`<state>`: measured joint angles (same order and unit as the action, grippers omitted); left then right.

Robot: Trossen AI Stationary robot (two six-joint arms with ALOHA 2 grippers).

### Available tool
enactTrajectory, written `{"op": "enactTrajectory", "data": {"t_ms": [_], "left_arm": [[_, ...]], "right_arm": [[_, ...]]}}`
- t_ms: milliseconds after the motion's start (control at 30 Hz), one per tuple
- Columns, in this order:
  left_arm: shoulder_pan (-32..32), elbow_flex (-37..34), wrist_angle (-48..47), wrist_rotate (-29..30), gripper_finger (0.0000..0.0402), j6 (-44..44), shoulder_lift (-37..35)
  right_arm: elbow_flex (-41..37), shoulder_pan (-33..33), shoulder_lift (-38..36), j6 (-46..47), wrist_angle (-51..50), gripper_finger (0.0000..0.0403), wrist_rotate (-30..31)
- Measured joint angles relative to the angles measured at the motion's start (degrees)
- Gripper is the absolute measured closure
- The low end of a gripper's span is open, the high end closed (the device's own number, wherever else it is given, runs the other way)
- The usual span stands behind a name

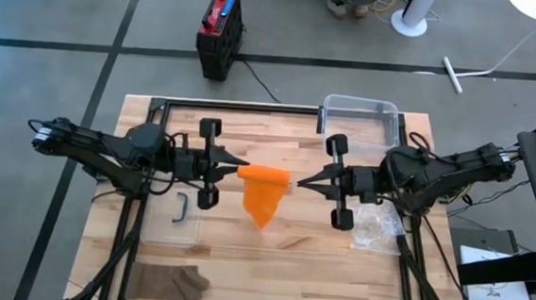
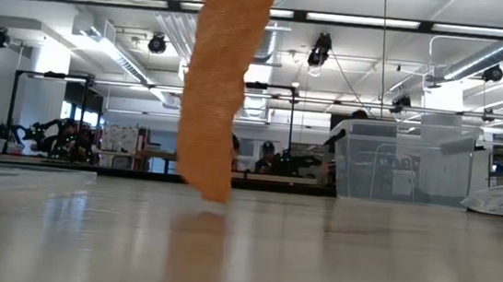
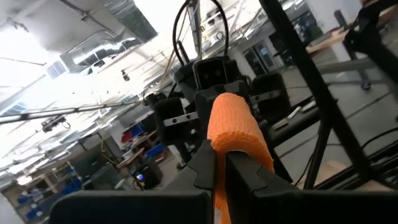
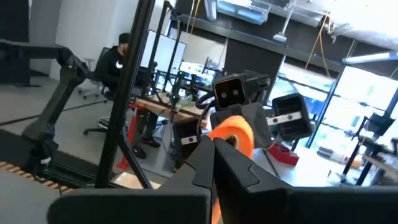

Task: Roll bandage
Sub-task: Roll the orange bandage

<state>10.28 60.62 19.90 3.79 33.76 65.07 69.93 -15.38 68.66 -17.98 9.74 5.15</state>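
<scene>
Two end effectors meet over the middle of the counter, the left one pinching one end of the orange bandage. The left end effector points toward the right one, its fingers closed flat against each other on the bandage's near end; in its own wrist view the orange roll sits just past the closed fingertips, with the other arm's wrist directly behind it. The right end effector points back at the left, its fingers likewise pressed together just short of the opposite end of the roll, which shows just beyond its fingertips in the right wrist view as an orange cylinder.

Between the two end effectors the bandage sits as a short rolled bar, and below that bar a loose tail of cloth hangs down toward the counter. In the low view the tail drops as a wide strip, its lower end at or just above the counter surface; contact cannot be told.

Beyond the right end effector, at the counter's far edge, stands a clear plastic bin. Beside the right arm lies a crumpled clear plastic bag. Near the left arm's front side a clear tray rests on the counter, and a dark folded cloth lies at the near edge.
</scene>
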Motion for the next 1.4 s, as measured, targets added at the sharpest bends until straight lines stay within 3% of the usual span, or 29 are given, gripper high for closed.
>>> {"op": "enactTrajectory", "data": {"t_ms": [700, 933, 1200, 1400], "left_arm": [[0.0, 0.0, 1.07, 0.21, 0.0398, 4.77, 1.58], [0.04, 0.0, 1.22, 4.25, 0.0398, 6.13, 1.6], [0.02, 0.0, 0.91, 9.3, 0.0398, 7.19, 1.6], [0.02, 0.0, 0.61, 10.76, 0.0398, 7.32, 1.99]], "right_arm": [[-0.02, 0.11, 1.86, 1.86, 0.14, 0.0403, 5.19], [0.0, 0.15, 1.84, 3.04, -1.54, 0.0403, 6.25], [0.07, 0.22, 1.79, 4.09, -3.46, 0.0403, 13.55], [0.07, 0.69, 1.79, 4.04, -4.23, 0.0403, 14.79]]}}
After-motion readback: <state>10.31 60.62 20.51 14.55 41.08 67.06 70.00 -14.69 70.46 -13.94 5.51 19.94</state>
